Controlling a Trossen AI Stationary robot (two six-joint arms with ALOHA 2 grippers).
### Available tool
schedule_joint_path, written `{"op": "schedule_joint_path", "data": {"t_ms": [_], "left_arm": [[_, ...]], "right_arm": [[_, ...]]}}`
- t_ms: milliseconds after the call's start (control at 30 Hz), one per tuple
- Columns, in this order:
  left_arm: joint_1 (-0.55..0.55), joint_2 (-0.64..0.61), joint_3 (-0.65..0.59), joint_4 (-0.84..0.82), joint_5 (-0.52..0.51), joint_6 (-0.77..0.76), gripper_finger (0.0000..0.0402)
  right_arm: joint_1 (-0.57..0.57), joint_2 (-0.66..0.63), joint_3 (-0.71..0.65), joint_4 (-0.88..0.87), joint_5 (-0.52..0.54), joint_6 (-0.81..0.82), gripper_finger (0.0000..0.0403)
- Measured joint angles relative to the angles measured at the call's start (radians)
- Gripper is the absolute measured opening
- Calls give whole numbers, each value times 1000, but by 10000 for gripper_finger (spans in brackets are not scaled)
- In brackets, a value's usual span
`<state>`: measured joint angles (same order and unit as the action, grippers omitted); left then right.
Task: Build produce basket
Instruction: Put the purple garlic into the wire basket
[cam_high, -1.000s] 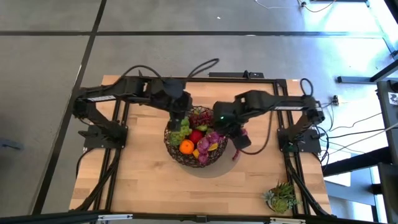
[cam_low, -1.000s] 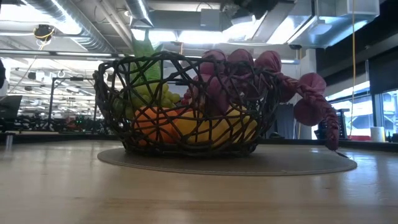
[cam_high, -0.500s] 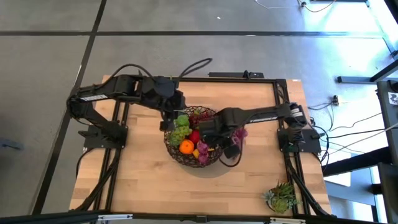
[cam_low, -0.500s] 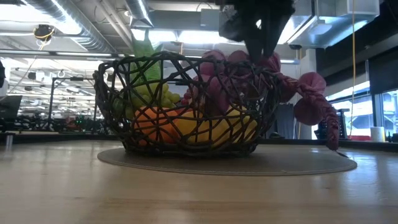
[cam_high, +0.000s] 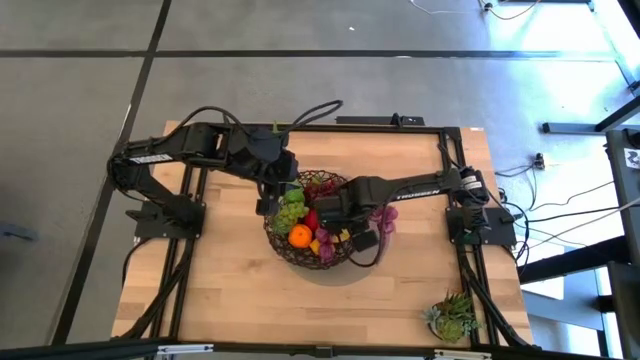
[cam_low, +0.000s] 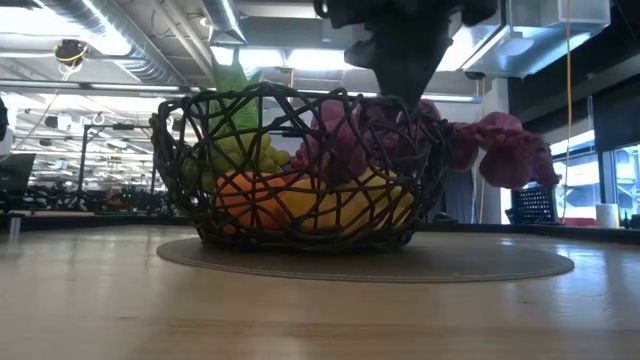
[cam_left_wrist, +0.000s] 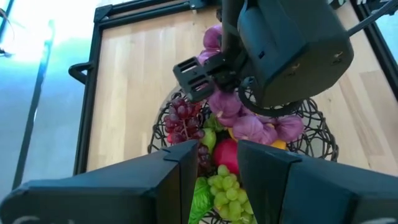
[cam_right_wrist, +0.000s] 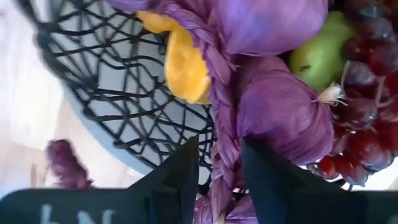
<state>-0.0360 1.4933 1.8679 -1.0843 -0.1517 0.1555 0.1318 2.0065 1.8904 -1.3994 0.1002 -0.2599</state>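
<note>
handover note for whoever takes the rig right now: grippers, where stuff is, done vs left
Right gripper: over the basket, fingers part open around the braid of the purple bulb string.
Left gripper: fingers slightly apart, holding nothing, hovering at the basket's far-left rim above the green grapes.
Basket sits mid-table on its grey mat. Inside: green grapes, orange, red apple, red grapes, a yellow fruit.
Done: most produce loaded.
Left: the string's tail end hangs outside the rim on the right arm's side; bring it in, release, retract both arms.
Succulent at the near-right corner is not part of the job.
</note>
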Motion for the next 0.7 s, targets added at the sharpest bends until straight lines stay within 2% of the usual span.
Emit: {"op": "schedule_joint_path", "data": {"t_ms": [433, 700], "left_arm": [[0, 0, 0, 0, 0, -19, 102], [0, 0, 0, 0, 0, -23, 102]], "right_arm": [[-14, 11, 0, -11, 11, 159, 120], [-34, 11, 0, -19, -16, 229, 120]]}}
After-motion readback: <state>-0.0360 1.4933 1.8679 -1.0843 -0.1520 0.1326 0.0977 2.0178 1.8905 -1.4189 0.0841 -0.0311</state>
